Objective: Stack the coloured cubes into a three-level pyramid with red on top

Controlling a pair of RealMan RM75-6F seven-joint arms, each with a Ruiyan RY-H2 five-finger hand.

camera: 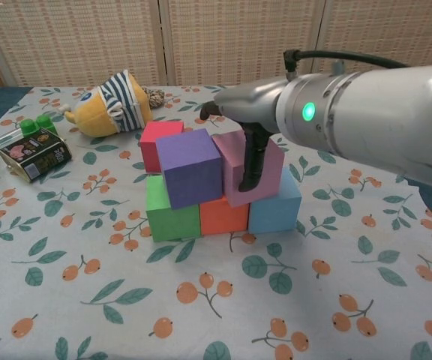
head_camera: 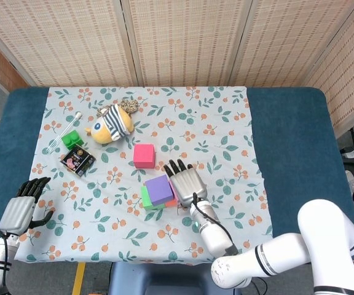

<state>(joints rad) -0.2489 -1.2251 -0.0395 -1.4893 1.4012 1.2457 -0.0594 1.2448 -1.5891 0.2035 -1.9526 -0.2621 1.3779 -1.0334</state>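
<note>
In the chest view, a green cube (camera: 169, 215), an orange cube (camera: 223, 216) and a blue cube (camera: 280, 211) form a row. On top of them sit a purple cube (camera: 191, 166) and a pink cube (camera: 270, 169). The red cube (camera: 154, 142) stands on the cloth just behind the stack, and it shows alone in the head view too (head_camera: 144, 155). My right hand (head_camera: 186, 180) lies spread over the pink cube, with one finger (camera: 250, 161) hanging down its front face. It holds nothing. My left hand (head_camera: 22, 209) hovers at the table's near left corner, loosely curled and empty.
A striped plush toy (head_camera: 110, 125) lies at the back left. Near it are a green toy brick (head_camera: 71, 138), a dark packet (head_camera: 78, 160) and a white stick (head_camera: 66, 125). The flowered cloth (head_camera: 226, 135) covers the blue table (head_camera: 291, 141).
</note>
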